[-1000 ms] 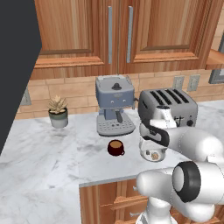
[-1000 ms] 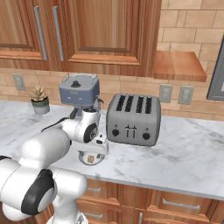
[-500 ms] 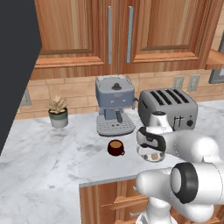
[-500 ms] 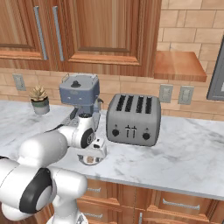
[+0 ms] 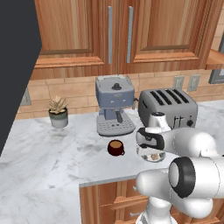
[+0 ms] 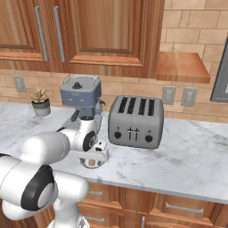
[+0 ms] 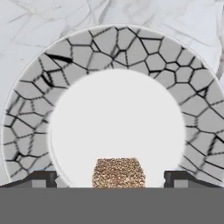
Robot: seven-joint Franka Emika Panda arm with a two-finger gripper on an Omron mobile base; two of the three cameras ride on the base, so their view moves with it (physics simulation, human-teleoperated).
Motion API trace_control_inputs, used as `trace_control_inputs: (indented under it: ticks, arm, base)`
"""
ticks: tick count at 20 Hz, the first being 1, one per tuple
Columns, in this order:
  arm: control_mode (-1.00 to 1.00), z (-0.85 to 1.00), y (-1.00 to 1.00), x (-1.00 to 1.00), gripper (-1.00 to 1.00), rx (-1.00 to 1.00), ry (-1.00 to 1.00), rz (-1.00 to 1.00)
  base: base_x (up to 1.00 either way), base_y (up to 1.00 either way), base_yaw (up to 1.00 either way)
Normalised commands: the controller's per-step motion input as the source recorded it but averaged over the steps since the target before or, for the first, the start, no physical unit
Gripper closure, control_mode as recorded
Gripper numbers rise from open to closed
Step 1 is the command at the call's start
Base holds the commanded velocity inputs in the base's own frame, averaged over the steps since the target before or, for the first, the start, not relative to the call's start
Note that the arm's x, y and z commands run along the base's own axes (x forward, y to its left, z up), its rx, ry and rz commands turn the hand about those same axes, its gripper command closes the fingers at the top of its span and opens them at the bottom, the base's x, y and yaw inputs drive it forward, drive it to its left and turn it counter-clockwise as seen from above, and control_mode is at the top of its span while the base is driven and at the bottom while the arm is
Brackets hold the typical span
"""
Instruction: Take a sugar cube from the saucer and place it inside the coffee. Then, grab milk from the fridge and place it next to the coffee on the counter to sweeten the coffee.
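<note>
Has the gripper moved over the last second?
Yes. Against the toaster in the left base view, the gripper has come down toward the saucer, its fingers straddling the sugar cube.

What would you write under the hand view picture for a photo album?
Open gripper straddling the sugar cube on the white saucer with its crackled grey rim, marble counter beyond.

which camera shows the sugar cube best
The hand view: the sugar cube sits large on the saucer, between the open gripper tips. In the left base view it is a tiny brown speck; in the right base view it is a small brown speck too.
</note>
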Motion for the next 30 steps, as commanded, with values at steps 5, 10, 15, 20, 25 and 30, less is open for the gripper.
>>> trace_control_inputs:
  ticks: [5, 10, 15, 20, 25, 30]
  arm:
    - [-1.00, -0.14, 0.00, -0.14, 1.00, 0.00, 0.01, 0.00]
    - [-1.00, 0.00, 0.00, 0.00, 1.00, 0.00, 0.00, 0.00]
    - [-1.00, 0.27, 0.00, -0.02, 1.00, 0.00, -0.16, 0.00]
    - [-1.00, 0.98, 0.28, -0.07, 1.00, 0.00, -0.25, 0.03]
    - [-1.00, 0.33, 0.90, 0.24, 1.00, 0.00, -0.17, 0.09]
    - [-1.00, 0.08, 0.62, 0.38, 1.00, 0.00, -0.01, 0.09]
  base:
    - [0.00, 0.00, 0.00]
    - [0.00, 0.00, 0.00]
    - [0.00, 0.00, 0.00]
    - [0.00, 0.00, 0.00]
    - [0.00, 0.00, 0.00]
    - [0.00, 0.00, 0.00]
